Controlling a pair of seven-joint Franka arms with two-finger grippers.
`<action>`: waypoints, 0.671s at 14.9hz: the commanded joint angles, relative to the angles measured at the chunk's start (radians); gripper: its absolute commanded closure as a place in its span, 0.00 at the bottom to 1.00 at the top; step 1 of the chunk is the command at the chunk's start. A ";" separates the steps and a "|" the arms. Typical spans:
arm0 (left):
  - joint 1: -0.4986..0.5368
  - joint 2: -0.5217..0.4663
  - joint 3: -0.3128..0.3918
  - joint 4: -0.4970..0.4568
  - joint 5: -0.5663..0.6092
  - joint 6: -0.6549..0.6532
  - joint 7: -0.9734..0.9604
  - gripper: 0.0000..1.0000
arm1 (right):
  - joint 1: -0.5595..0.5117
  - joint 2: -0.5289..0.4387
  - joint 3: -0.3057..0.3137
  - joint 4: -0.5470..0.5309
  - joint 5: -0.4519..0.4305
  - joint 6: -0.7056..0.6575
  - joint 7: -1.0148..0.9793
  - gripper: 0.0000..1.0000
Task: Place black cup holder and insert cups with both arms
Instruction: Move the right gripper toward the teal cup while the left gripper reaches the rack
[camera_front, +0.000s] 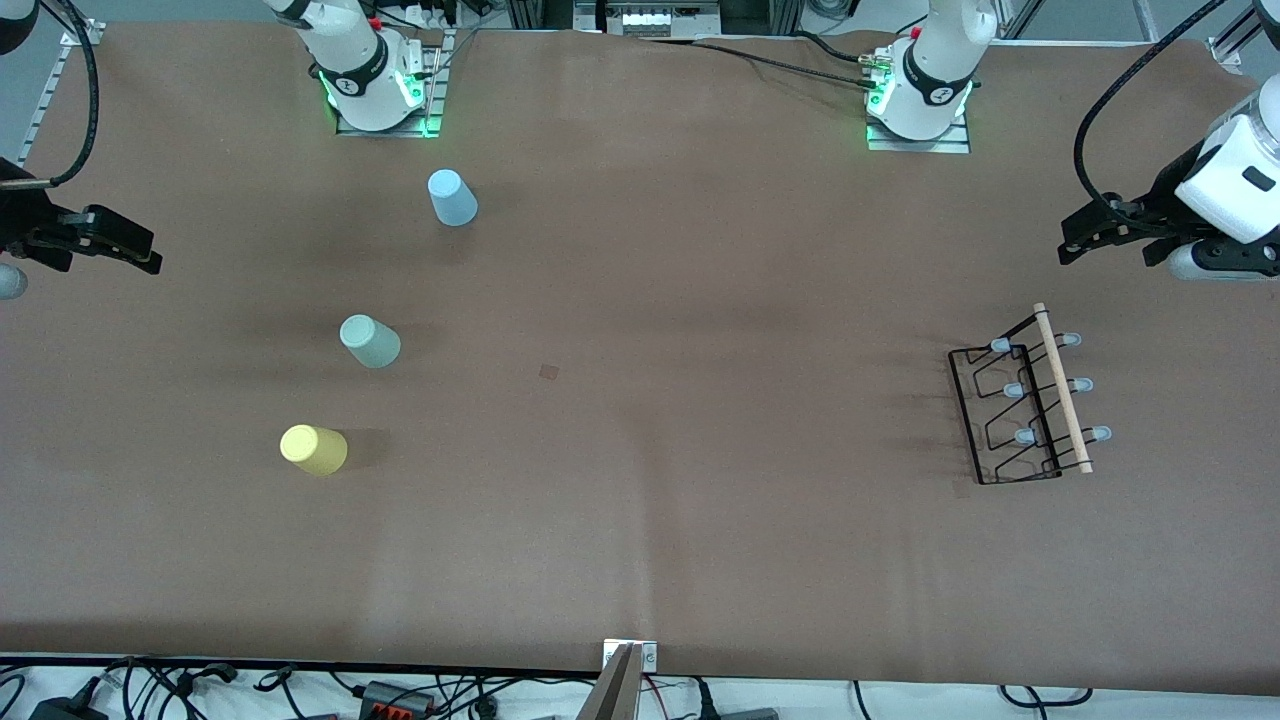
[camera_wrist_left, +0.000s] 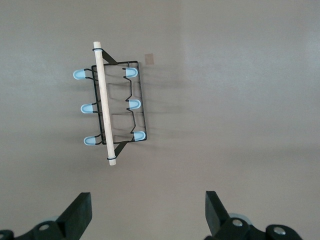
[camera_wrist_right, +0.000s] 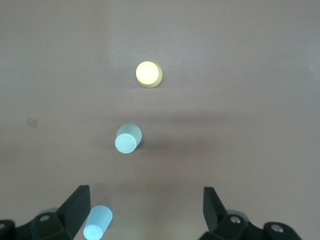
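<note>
Both open hands (camera_wrist_left: 147, 215) above rack (camera_wrist_left: 117, 107), cups (camera_wrist_right: 128, 138)

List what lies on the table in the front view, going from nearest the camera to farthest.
Small yellow plastic cup → thin black wire cup holder with wooden rod handle → pale grey-green plastic cup → light blue plastic cup.

We see a brown table (camera_front: 640, 520) carrying four items. The black cup holder (camera_front: 1030, 400) stands at 3 o'clock. The light blue cup (camera_front: 452, 197) sits at 11 o'clock, the grey-green cup (camera_front: 370, 341) at 9 o'clock, the yellow cup (camera_front: 313, 449) at 8 o'clock, all mouth-down and well apart.
</note>
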 joint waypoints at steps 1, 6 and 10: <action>-0.001 0.004 0.003 0.015 0.017 -0.017 0.017 0.00 | 0.010 -0.028 -0.009 -0.028 0.006 -0.001 0.009 0.00; 0.007 0.004 0.003 0.015 0.018 -0.017 0.019 0.00 | 0.007 -0.028 -0.007 -0.032 0.007 0.014 0.008 0.00; 0.007 0.005 0.003 0.015 0.018 -0.019 0.005 0.00 | 0.011 -0.019 -0.007 -0.074 0.009 0.011 -0.008 0.00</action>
